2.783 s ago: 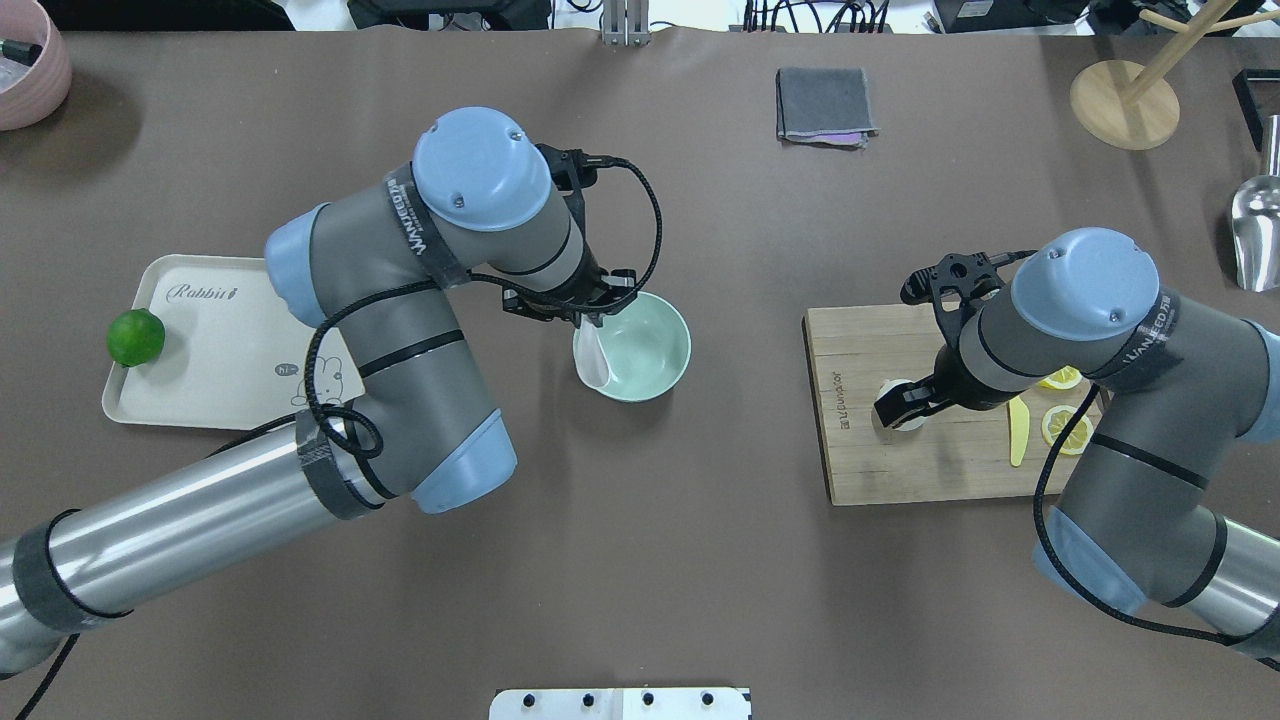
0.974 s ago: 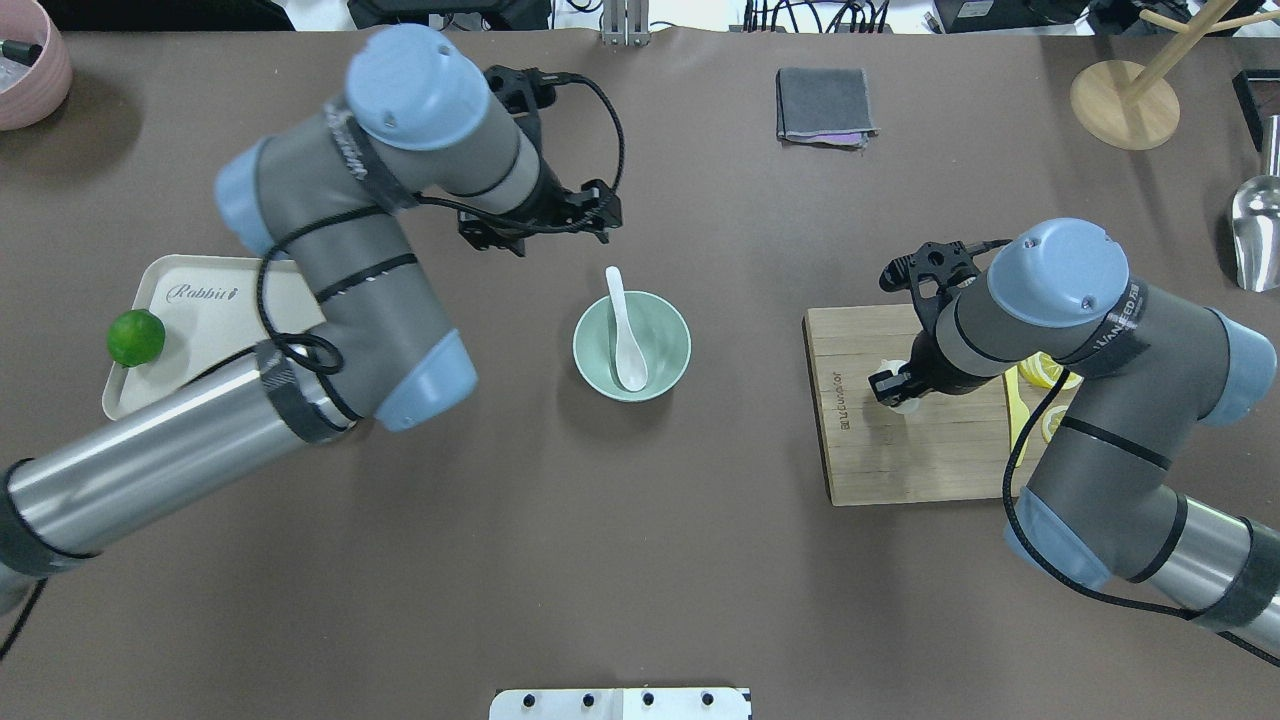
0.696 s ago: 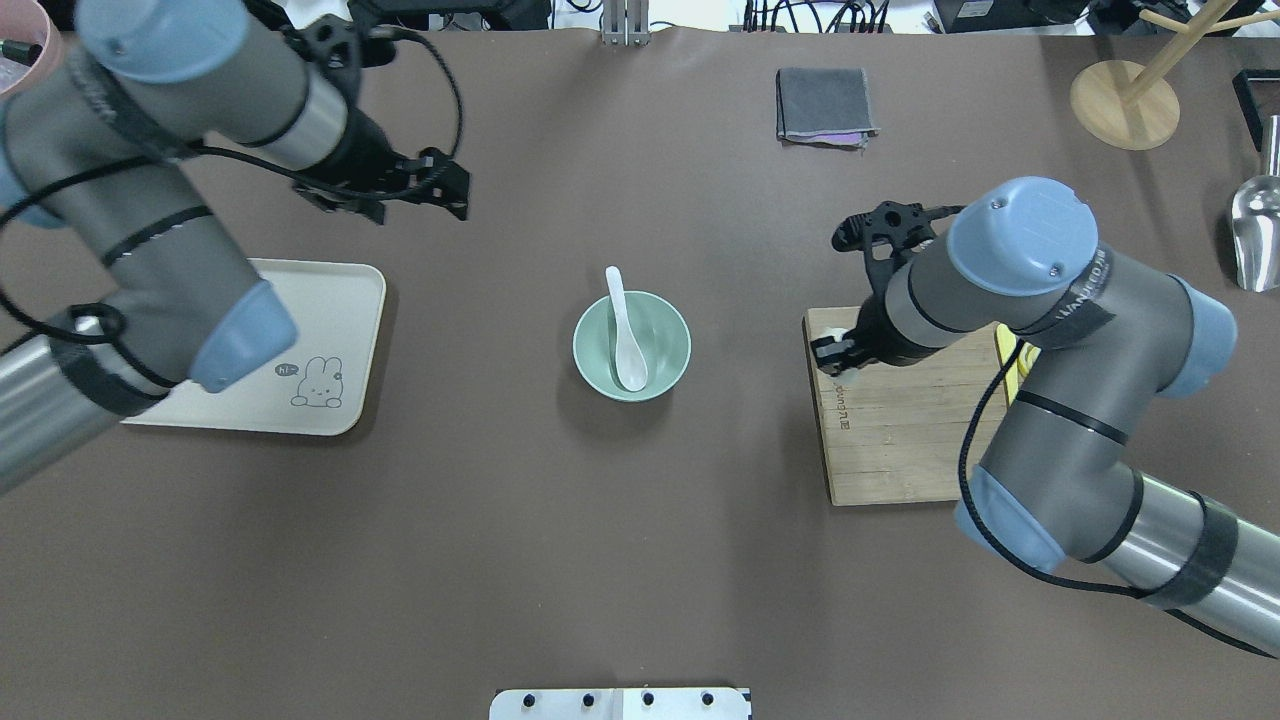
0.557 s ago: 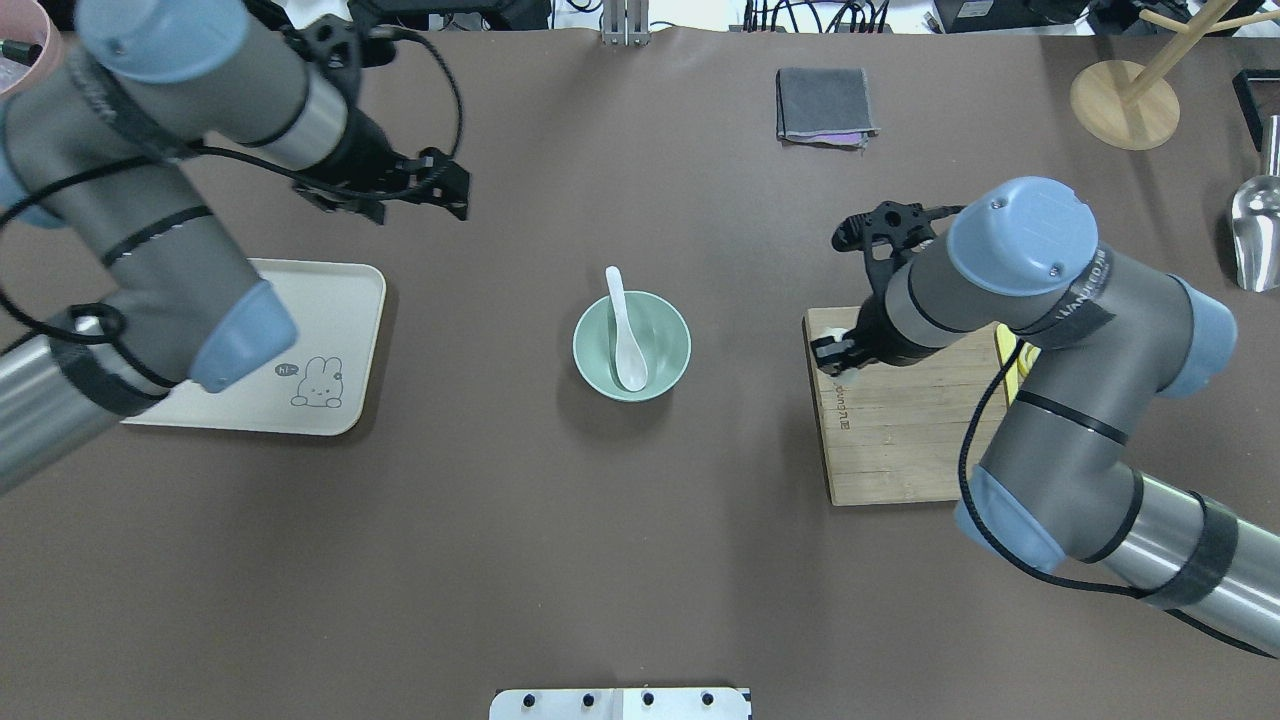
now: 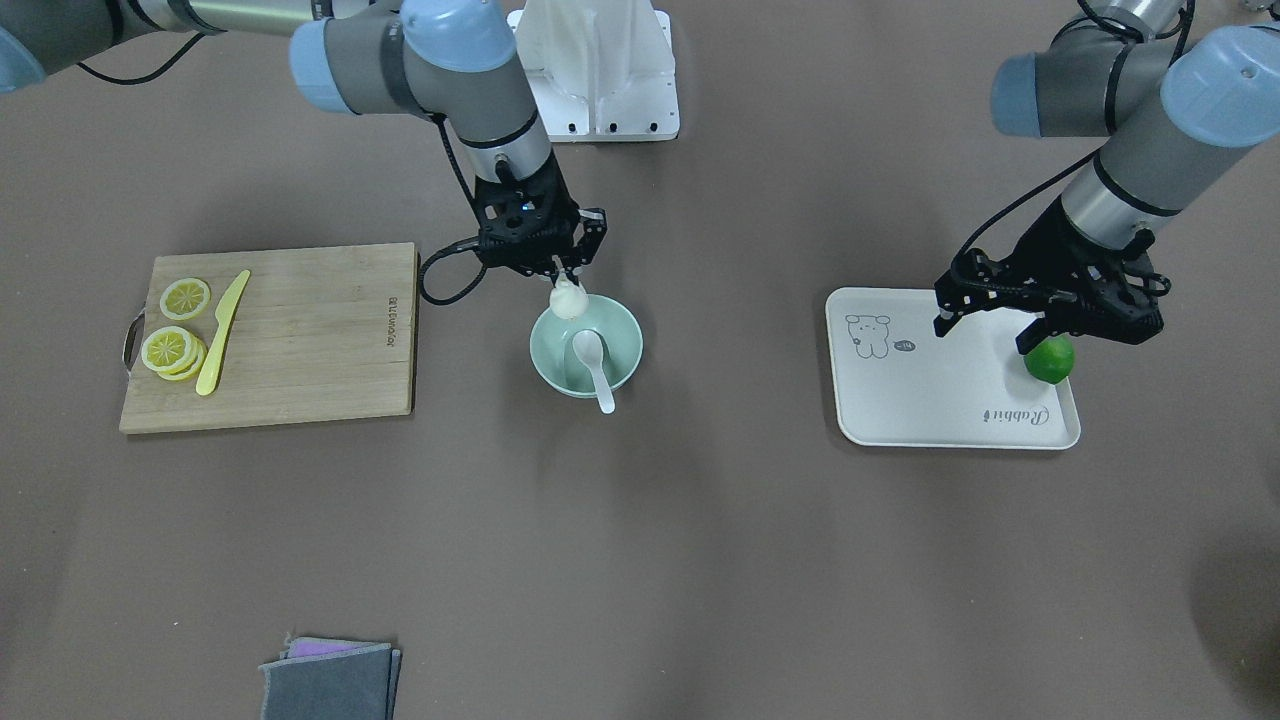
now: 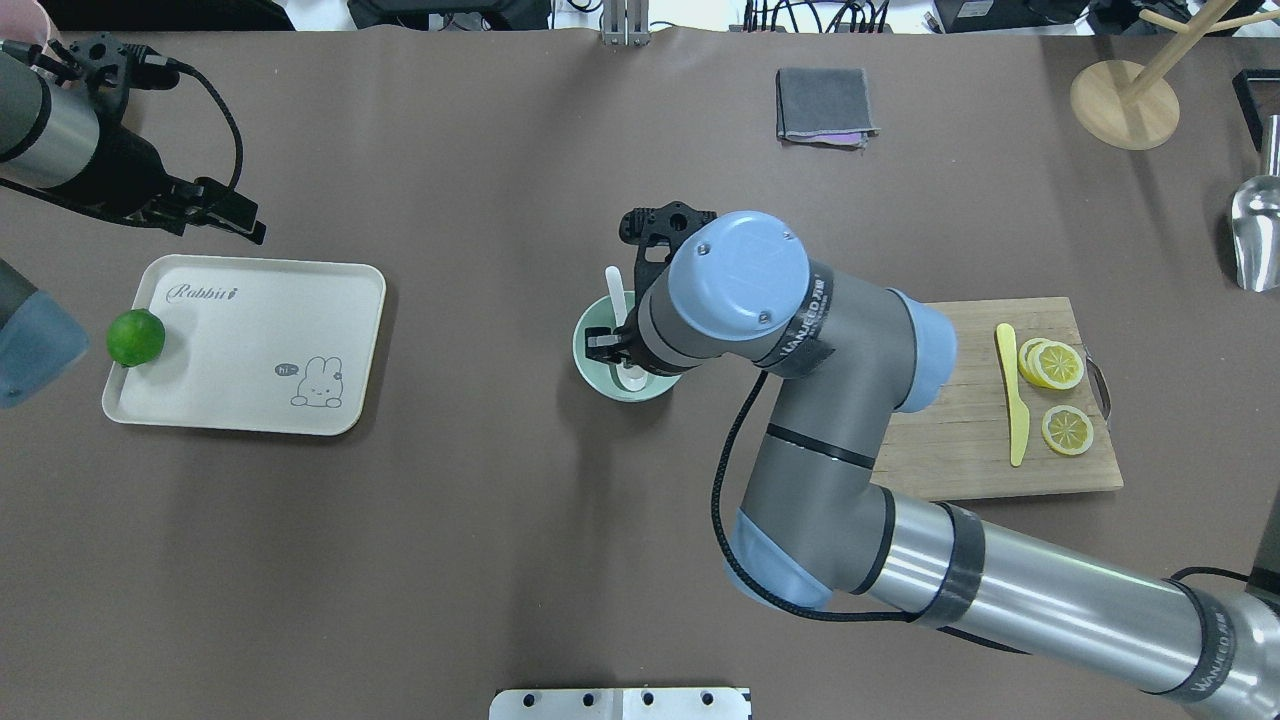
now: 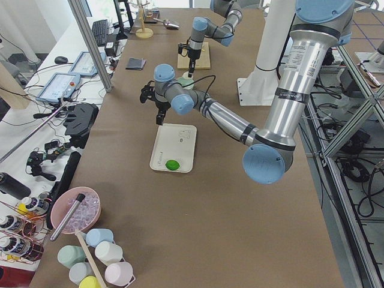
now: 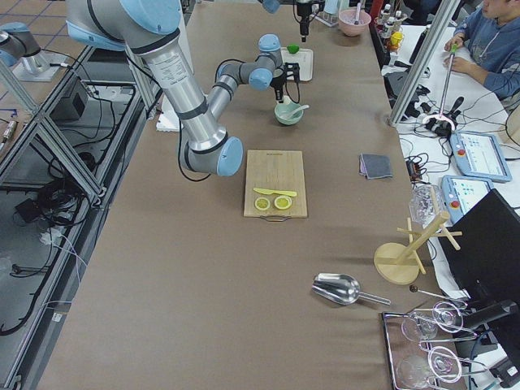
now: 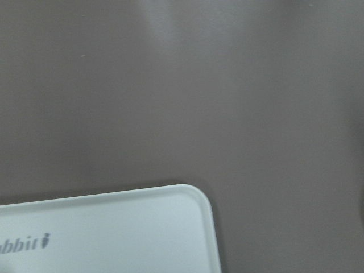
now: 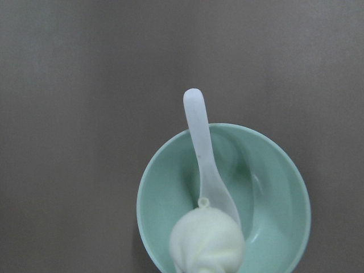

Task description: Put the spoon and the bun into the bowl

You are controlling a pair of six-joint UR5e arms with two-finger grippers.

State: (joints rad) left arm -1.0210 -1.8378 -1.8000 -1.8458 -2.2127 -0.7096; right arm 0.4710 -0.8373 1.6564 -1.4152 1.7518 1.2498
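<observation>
The pale green bowl [image 5: 622, 345] stands mid-table with the white spoon [image 5: 592, 365] lying in it, handle over the rim. My right gripper [image 5: 563, 283] is shut on the white pleated bun [image 5: 567, 298] and holds it just above the bowl's rim on the robot's side. The right wrist view shows the bun [image 10: 207, 242] over the spoon [image 10: 202, 148] and the bowl [image 10: 273, 187]. In the overhead view my right arm covers most of the bowl [image 6: 590, 330]. My left gripper [image 6: 220, 225] is open and empty, above the tray's far edge.
A cream tray [image 6: 245, 340] with a green lime [image 6: 135, 337] lies at the left. A wooden cutting board [image 6: 1000, 450] with a yellow knife [image 6: 1012, 400] and lemon slices [image 6: 1060, 365] lies at the right. A grey cloth [image 6: 825, 105], a wooden stand [image 6: 1125, 105] and a metal scoop [image 6: 1258, 235] are at the back.
My left gripper let go of the spoon in the bowl and drew back to the far left. My right gripper lifted the bun off the cutting board and carried it left over the bowl.
</observation>
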